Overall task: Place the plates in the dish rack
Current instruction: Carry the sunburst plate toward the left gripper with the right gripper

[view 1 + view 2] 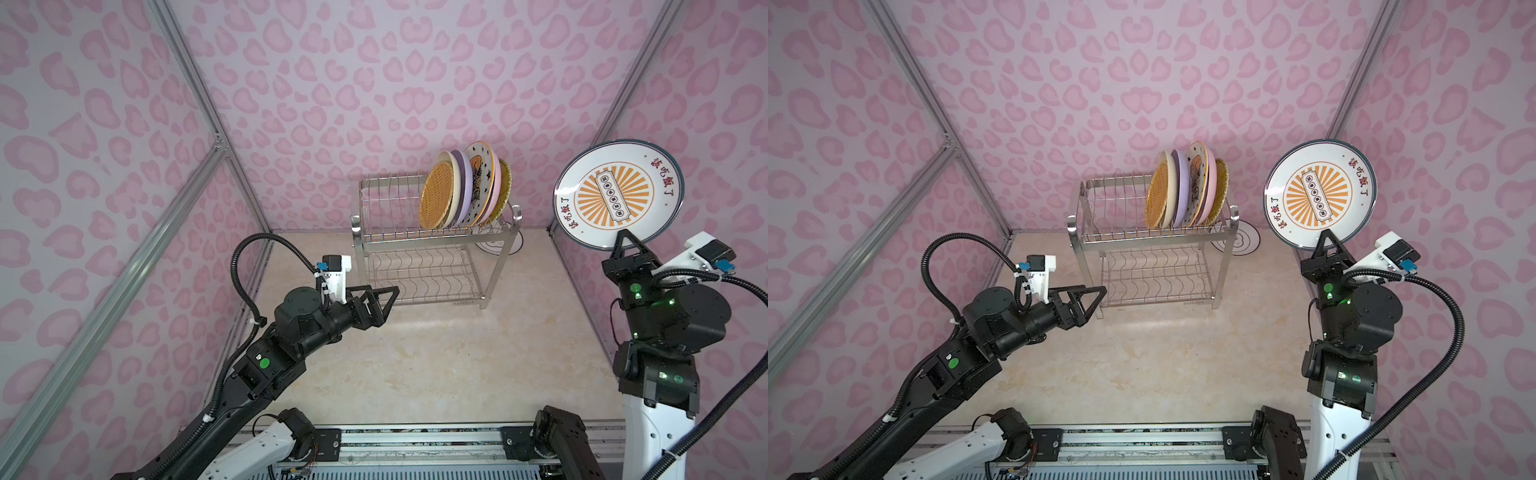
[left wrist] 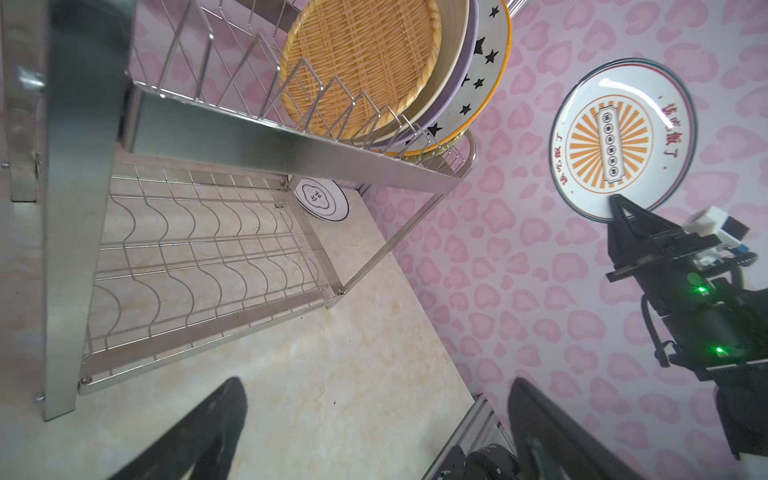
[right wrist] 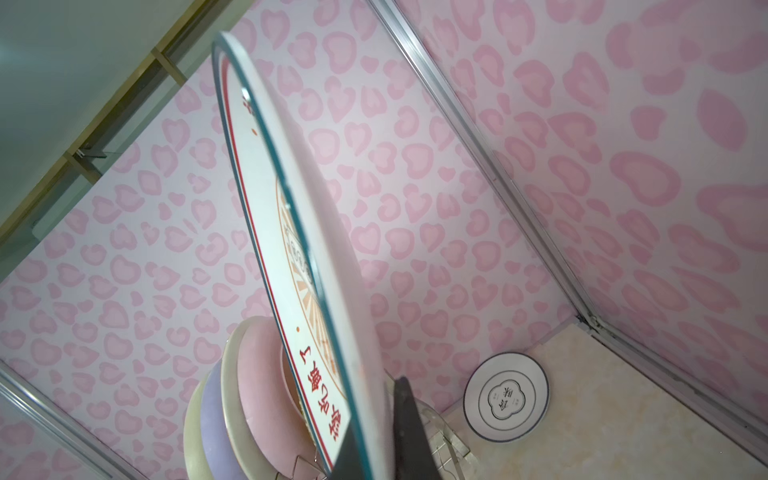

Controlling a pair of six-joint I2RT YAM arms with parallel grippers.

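Note:
The steel dish rack (image 1: 432,245) (image 1: 1150,245) (image 2: 232,137) stands at the back of the table. Its top tier holds several plates on edge: wicker (image 1: 436,195), cream, lilac (image 1: 463,187), star-patterned (image 1: 482,183), pink and a second wicker. My right gripper (image 1: 623,239) (image 1: 1327,237) (image 3: 374,432) is shut on the lower rim of a white dark-rimmed plate with an orange sunburst (image 1: 619,193) (image 1: 1320,193) (image 3: 291,208), held upright in the air to the right of the rack. Another white dark-rimmed plate (image 1: 515,245) (image 3: 507,397) (image 2: 322,199) lies flat behind the rack. My left gripper (image 1: 390,303) (image 1: 1096,305) (image 2: 376,384) is open and empty at the rack's lower left corner.
Pink patterned walls with aluminium frame posts (image 1: 582,137) close in the marble table (image 1: 436,365) on three sides. A metal rail (image 1: 415,440) with the arm bases runs along the front edge. The rack's lower wavy tier (image 1: 419,270) holds nothing.

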